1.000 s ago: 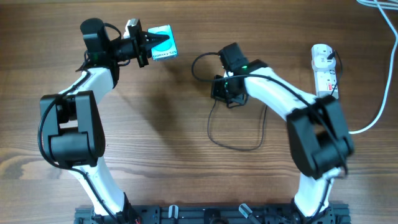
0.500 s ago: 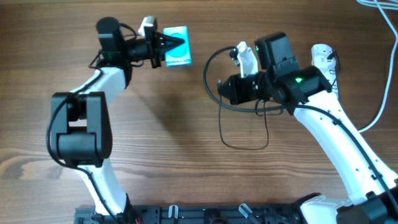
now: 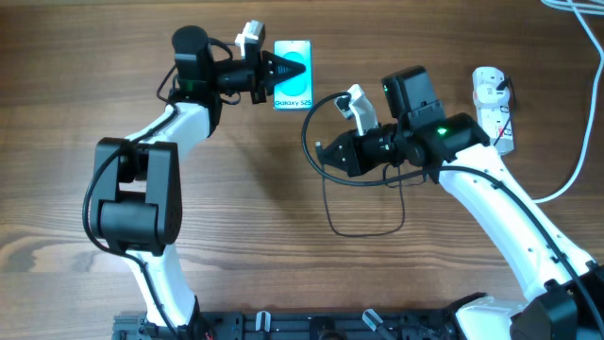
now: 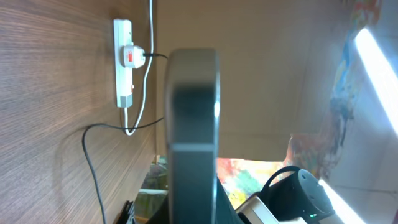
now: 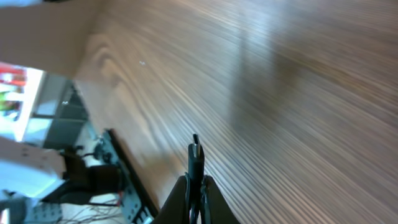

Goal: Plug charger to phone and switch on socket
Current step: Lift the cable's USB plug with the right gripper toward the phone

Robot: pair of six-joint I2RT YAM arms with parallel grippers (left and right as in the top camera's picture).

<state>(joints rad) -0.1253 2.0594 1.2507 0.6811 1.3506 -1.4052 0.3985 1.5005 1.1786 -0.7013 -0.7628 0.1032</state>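
My left gripper is shut on the phone, a slab with a light blue screen, held at the far middle of the table. In the left wrist view the phone's dark edge stands upright between the jaws. My right gripper is shut on the black charger plug, whose tip sticks out past the fingertips, above the table. The black cable loops on the table below it. The white socket strip with a red switch lies at the far right, and it also shows in the left wrist view.
A white cable runs from the socket strip off the right edge. Bare wooden table lies between the arms. A black rail runs along the front edge.
My left gripper has carried the phone to the right. My right gripper has lifted the charger plug off the table, pointing towards the left.
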